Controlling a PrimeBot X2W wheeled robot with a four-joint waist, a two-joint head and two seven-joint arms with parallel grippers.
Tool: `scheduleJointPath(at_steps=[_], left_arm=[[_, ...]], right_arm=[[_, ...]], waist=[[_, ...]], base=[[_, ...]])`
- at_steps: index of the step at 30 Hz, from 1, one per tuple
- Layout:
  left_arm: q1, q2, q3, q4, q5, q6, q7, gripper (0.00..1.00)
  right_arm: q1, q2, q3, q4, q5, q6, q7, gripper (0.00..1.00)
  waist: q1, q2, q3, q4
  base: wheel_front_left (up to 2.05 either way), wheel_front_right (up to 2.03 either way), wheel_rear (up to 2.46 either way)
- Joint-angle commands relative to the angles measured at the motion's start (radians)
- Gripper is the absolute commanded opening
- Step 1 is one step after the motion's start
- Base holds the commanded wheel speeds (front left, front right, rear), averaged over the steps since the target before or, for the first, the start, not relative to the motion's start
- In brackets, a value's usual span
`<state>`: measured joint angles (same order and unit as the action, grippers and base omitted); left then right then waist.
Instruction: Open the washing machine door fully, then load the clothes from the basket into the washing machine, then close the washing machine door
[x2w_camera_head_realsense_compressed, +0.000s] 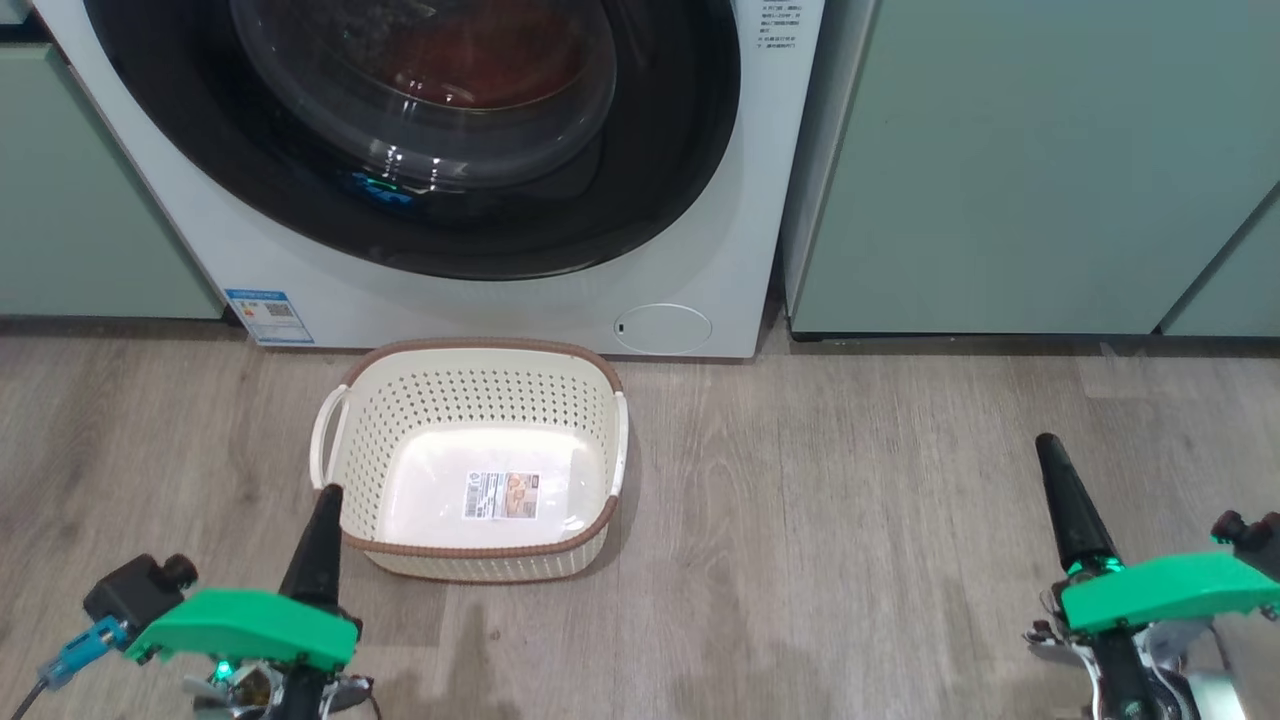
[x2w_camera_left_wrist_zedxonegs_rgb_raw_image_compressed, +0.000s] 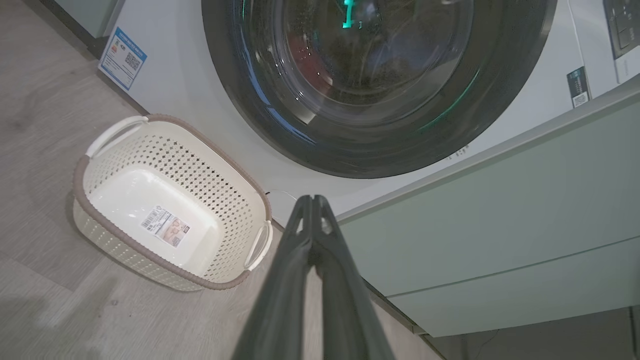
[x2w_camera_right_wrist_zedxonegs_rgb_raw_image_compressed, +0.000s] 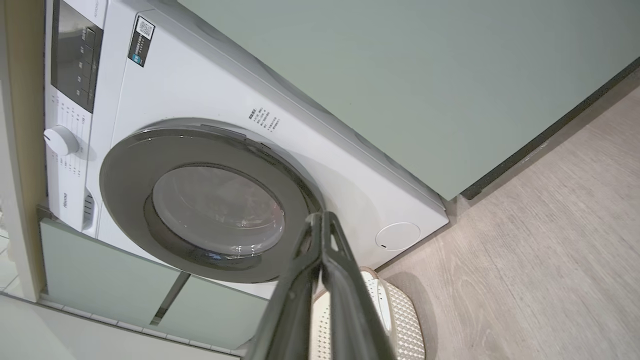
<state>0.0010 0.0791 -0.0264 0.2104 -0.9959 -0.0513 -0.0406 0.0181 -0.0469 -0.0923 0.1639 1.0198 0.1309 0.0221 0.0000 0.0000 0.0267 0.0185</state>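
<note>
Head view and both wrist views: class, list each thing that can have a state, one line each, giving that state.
Door: shut.
Clothes: loaded, seen red through the door.
Basket: upright, empty.
Flap: shut.
Left gripper: shut, holding nothing.
Right gripper: shut, holding nothing.

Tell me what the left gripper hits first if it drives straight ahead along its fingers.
Probably the white front of the washing machine, just under the washing machine door. The left gripper points beside the basket, not into it, though depth is unclear.
</note>
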Motion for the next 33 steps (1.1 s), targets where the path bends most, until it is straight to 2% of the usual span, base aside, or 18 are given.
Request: scheduleJointPath(at_steps=[1, 33], left_arm=[[-0.052, 0.004, 0.031, -0.027, -0.028, -0.014, 0.007, 0.00], [-0.086, -0.013, 0.093, 0.010, -0.384, -0.053, 0.093, 0.00]], right_arm=[[-0.057, -0.016, 0.008, -0.027, 0.029, 0.000, 0.007, 0.00], [-0.098, -0.017, 0.002, 0.038, 0.376, 0.000, 0.048, 0.00]], waist=[[0.0000, 0.0000, -0.001, 0.000], [0.0000, 0.0000, -0.014, -0.011]], base=[[0.00, 0.00, 0.00], [0.00, 0.00, 0.00]])
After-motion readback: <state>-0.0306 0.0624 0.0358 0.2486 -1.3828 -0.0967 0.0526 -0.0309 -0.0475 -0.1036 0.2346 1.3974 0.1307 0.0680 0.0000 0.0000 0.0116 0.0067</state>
